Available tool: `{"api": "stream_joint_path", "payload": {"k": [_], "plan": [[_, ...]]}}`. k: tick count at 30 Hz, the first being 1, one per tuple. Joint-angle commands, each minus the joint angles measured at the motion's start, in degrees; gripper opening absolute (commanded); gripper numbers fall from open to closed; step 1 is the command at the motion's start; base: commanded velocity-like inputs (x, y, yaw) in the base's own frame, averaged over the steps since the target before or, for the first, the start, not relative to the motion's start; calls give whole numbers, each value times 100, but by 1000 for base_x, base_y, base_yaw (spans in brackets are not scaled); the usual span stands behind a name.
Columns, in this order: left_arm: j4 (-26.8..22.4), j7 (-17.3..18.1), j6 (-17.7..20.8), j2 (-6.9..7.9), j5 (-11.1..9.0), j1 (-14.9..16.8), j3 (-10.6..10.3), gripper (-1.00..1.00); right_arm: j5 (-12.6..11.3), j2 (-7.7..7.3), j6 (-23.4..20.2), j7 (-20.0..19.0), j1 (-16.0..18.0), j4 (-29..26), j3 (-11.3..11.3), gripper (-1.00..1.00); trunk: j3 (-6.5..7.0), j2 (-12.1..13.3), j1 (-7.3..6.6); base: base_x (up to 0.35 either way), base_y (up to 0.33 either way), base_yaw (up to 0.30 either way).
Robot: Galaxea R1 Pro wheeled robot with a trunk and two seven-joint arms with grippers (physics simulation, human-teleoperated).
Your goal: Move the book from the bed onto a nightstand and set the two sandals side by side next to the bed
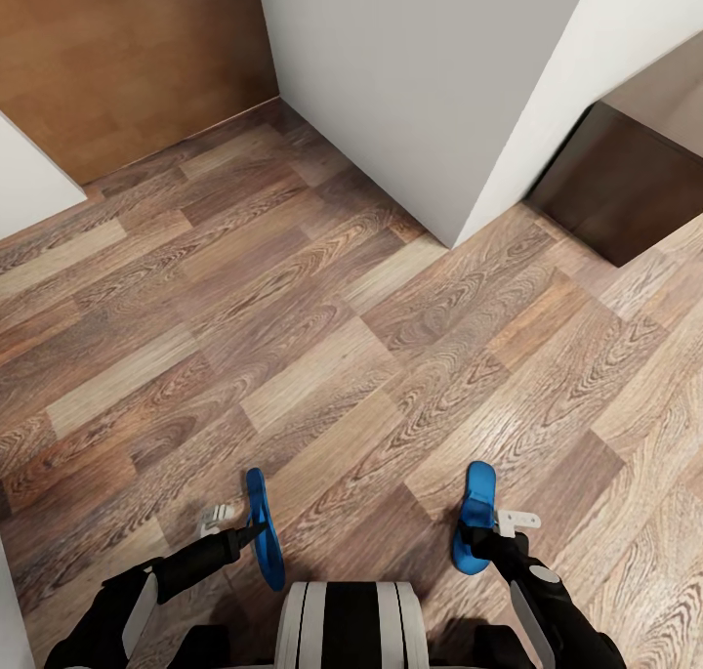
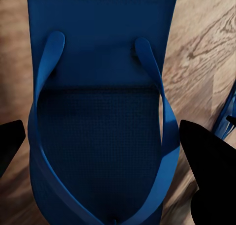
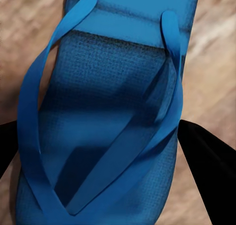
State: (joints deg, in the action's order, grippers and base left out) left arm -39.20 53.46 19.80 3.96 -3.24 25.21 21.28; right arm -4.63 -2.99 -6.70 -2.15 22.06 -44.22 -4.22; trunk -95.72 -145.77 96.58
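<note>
Each arm's jaws gripped one bright blue flip-flop sandal (image 1: 263, 537) (image 1: 475, 527) above the brown wood-plank floor (image 1: 322, 337), long axes pointing forward, away from the robot.

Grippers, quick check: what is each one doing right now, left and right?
Left gripper: shut on the left sandal, carried above the floor.
Right gripper: shut on the right sandal, also carried.

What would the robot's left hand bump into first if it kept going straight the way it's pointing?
Probably the wood floor. The left hand already grips a blue sandal, and in its wrist view only floor lies beyond it; depth is unclear.
</note>
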Motion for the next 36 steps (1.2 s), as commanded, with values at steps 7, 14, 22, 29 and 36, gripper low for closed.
{"api": "stream_joint_path", "payload": {"k": [7,14,22,29,36], "plan": [[0,16,59,0,-36,2,9,-100,-56,0,-33,-23,0,-13,-12,-100,-3,-1,-1,0,0,0],[0,16,66,0,-30,2,8,-100,-56,0,-32,-23,0,-11,-10,-100,42,2,-6,0,0,0],[0,24,68,0,-34,2,8,-100,-56,0,-33,-21,0,-14,-9,-100,174,10,-21,0,0,0],[0,30,68,0,-28,2,8,-100,-62,0,-33,-37,0,-17,-17,-100,263,15,-32,0,0,0],[0,39,68,0,-35,2,16,-100,-56,0,-33,-40,0,-17,-26,-100,418,24,-50,0,0,0]]}}
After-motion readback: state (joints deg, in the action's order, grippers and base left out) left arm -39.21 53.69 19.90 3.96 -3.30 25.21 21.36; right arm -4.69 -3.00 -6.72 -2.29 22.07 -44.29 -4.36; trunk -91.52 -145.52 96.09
